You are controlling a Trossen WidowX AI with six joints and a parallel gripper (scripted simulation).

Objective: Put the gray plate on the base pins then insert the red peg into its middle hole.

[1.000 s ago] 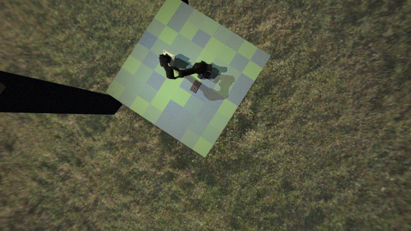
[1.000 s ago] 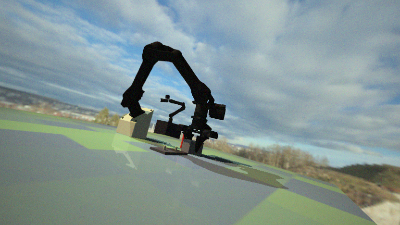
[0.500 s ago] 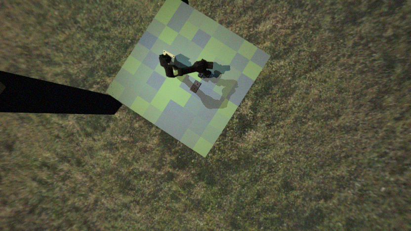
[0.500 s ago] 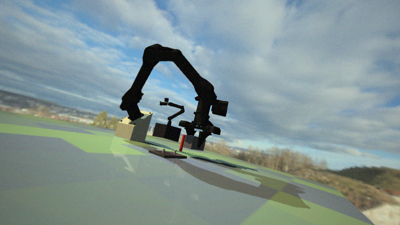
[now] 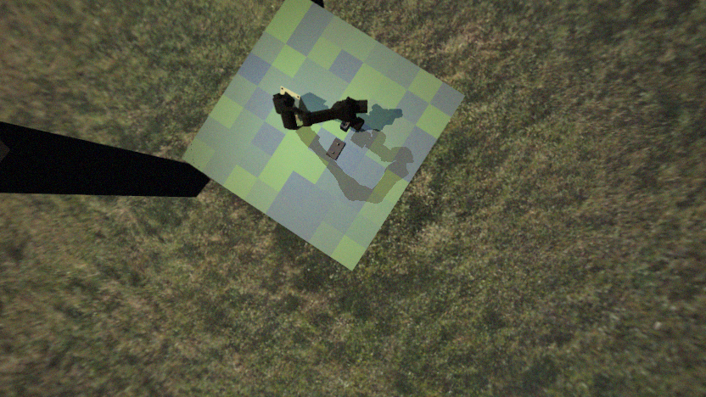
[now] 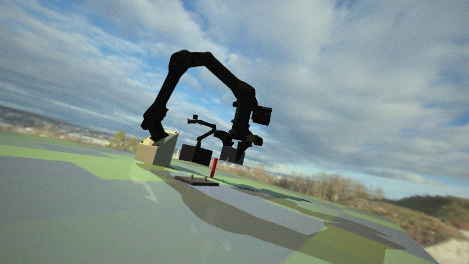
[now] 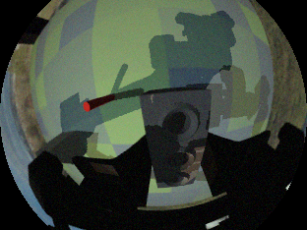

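The gray plate [image 6: 226, 154] [image 7: 156, 109] is up in the air, its broad face close to upright in the exterior view. My gripper [image 6: 234, 151] [image 7: 170, 132] is shut on it, with a finger at each side in the wrist view. Round openings show in its face. The dark base [image 5: 335, 148] [image 6: 197, 181] lies on the table with its two pins up and bare; the plate is above and to the right of it in the exterior view. The red peg [image 6: 213, 168] [image 7: 100, 102] stands upright behind the base, left of the plate. The top view does not show it clearly.
The arm's beige mount [image 5: 290, 92] [image 6: 147, 154] stands on the checkered table [image 5: 305, 207] [image 6: 82, 236]. A second, small dark arm on a dark block [image 6: 193, 154] shows in the background. A large black beam [image 5: 98, 167] reaches to the table's left corner in the top view.
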